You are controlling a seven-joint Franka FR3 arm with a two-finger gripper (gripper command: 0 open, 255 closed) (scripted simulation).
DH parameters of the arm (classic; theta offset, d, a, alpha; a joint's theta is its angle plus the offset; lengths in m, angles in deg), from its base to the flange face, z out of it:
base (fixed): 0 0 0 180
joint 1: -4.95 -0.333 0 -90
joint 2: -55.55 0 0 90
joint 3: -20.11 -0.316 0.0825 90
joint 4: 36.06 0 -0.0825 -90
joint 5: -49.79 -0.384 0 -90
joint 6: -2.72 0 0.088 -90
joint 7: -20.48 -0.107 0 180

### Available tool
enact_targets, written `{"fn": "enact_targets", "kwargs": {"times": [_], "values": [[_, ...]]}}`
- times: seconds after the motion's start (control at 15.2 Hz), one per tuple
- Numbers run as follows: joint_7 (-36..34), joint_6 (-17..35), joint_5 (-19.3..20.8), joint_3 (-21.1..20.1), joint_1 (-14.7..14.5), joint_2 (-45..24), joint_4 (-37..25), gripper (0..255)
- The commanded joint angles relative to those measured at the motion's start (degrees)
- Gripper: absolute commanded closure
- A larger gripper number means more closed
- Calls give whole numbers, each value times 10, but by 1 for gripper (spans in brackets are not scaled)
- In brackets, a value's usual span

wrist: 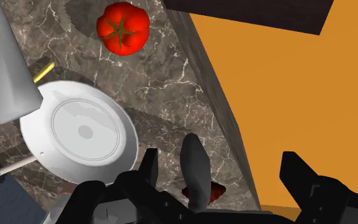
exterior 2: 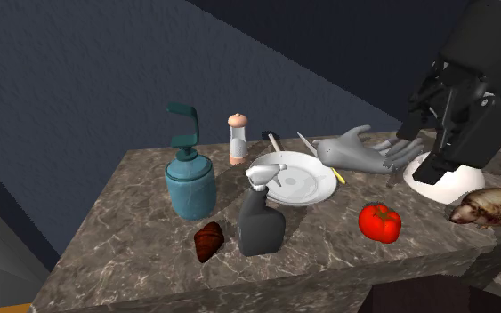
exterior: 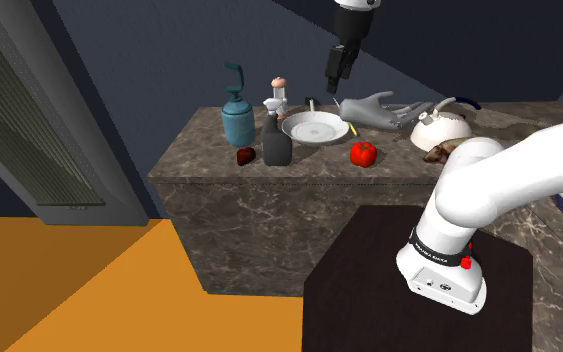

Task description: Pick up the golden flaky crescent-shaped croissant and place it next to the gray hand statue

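Observation:
The croissant (exterior: 245,155) is a small dark red-brown crescent near the marble counter's front edge, left of a grey spray bottle (exterior: 276,141). It also shows in the second exterior view (exterior 2: 209,241). The grey hand statue (exterior: 374,108) lies on its side at the back, just right of a white plate (exterior: 315,129). My gripper (exterior: 335,82) hangs well above the counter, over its front part, far from the croissant. In the wrist view my gripper (wrist: 222,168) is open and holds nothing. Beneath it are the spray bottle's top (wrist: 195,167) and a sliver of the croissant (wrist: 213,191).
Around the plate (exterior 2: 294,180) stand a teal bottle (exterior 2: 189,182), a pepper mill (exterior 2: 238,138) and a red tomato (exterior 2: 381,221). A white kettle (exterior: 445,125) and a brown lump (exterior 2: 491,208) sit right of the statue (exterior 2: 361,151). Orange floor (wrist: 285,89) lies past the counter edge.

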Motion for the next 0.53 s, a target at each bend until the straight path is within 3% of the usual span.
{"fn": "enact_targets", "kwargs": {"times": [0.0,0.46], "values": [[0,0,0,0,0,0,0,0],[-160,121,10,-106,28,-85,29,0]]}}
